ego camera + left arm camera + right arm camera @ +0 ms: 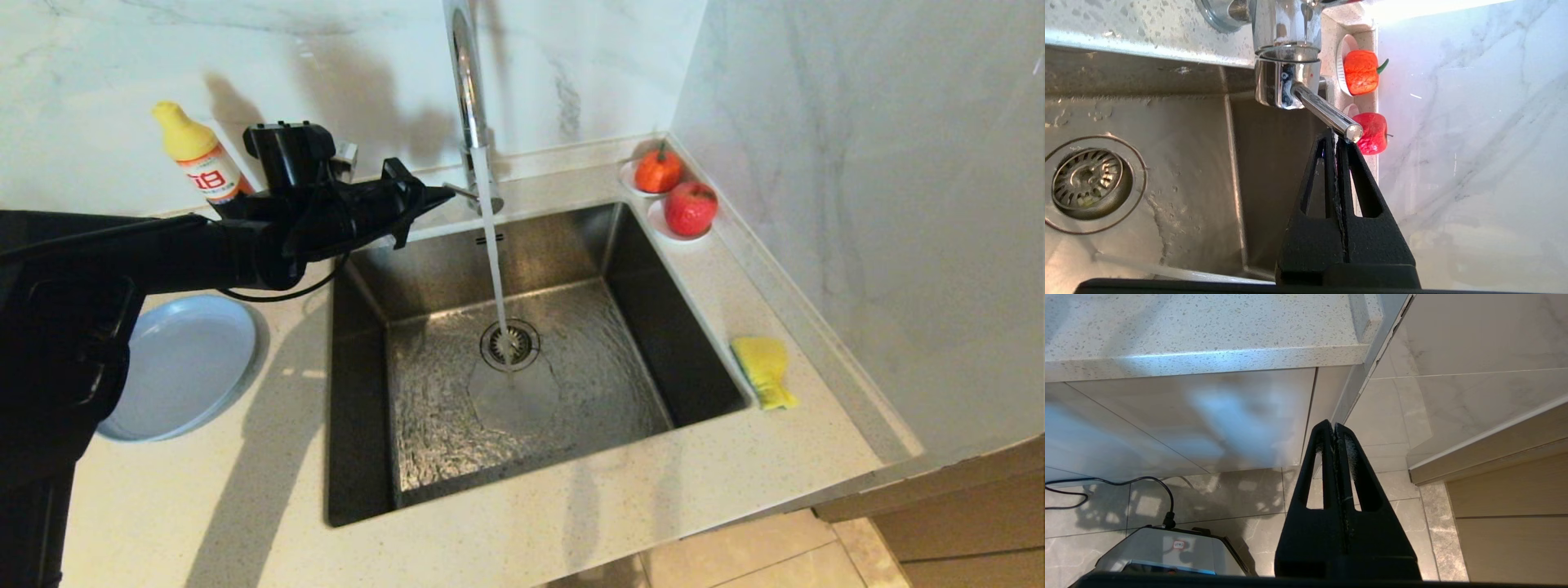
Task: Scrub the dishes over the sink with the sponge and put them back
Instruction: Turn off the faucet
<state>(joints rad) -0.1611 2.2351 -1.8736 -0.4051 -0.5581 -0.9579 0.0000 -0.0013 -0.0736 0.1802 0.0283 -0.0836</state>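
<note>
Beside tap lever [1327, 112], left hand [1336, 136] pressed together, perhaps touching, 2 red fruits [1370, 132] behind, water running into sink [424, 269].

I count one sink [571, 245] with one tap [467, 90] and one drain [509, 344]. On my desk [269, 490] I see one pale blue plate [184, 363], one yellow sponge [764, 370], one yellow-capped bottle [200, 155], and two red fruits [658, 170] [691, 207], each on its own white saucer [673, 233]. Two sets of fingers are mine: left [1336, 134], right [1334, 426].
</note>
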